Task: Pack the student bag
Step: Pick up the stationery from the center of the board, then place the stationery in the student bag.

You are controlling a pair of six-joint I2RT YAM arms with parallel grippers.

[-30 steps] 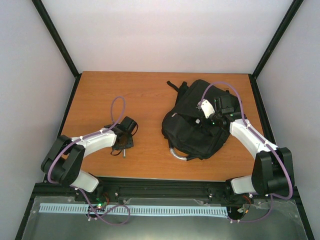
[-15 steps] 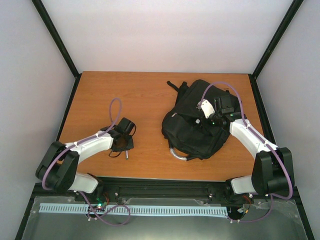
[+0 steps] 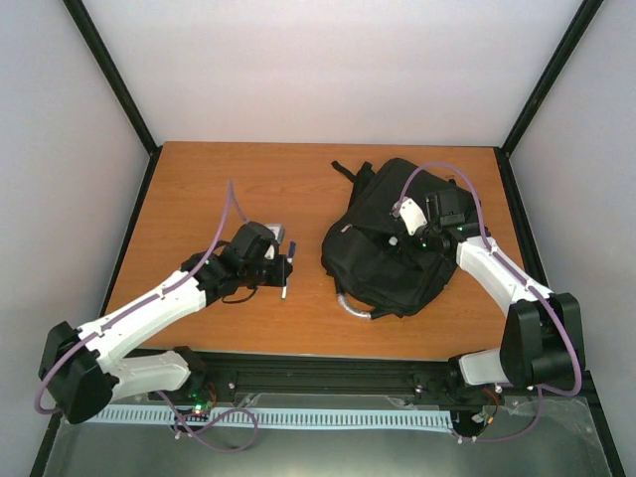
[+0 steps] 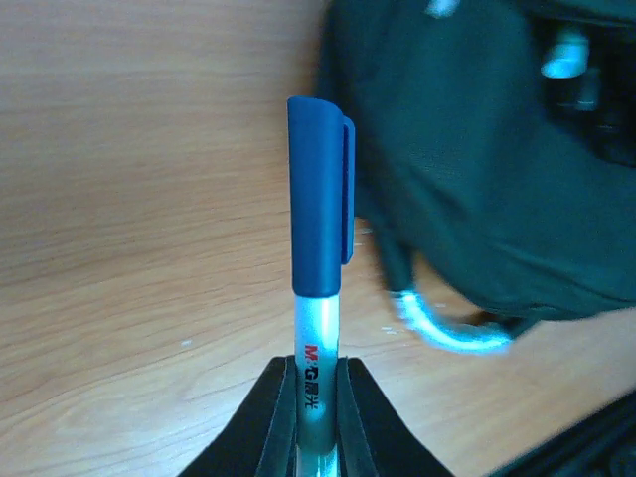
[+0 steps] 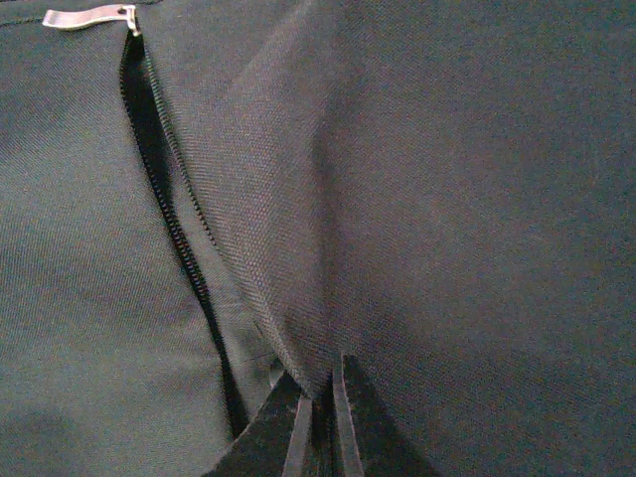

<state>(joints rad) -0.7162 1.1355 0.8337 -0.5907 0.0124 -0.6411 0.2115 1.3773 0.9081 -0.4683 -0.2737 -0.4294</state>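
The student bag [image 3: 388,260] is a large black backpack lying on the right half of the wooden table, with its grey handle loop [image 3: 350,306] toward the front. My left gripper [image 3: 276,268] hovers just left of the bag, shut on a pen [image 4: 320,199] with a blue cap and a silvery barrel. The pen stands out past the fingertips [image 4: 278,397], and the bag [image 4: 477,179] and loop [image 4: 447,333] lie beyond it. My right gripper [image 3: 409,231] rests on top of the bag. In the right wrist view that gripper [image 5: 320,397] pinches a ridge of bag fabric [image 5: 298,248] beside a zip [image 5: 169,219].
A metal zip pull [image 5: 84,17] lies at the zip's far end. Black straps [image 3: 348,171] trail off the bag's back left corner. Black frame posts [image 3: 109,75] and white walls close in the table on three sides. Bare wood [image 3: 248,189] lies left of the bag.
My left gripper closed on the pen that lay on the table, lifted it and swung right toward the bag as the arm stretched out. The right arm and the bag stayed put.
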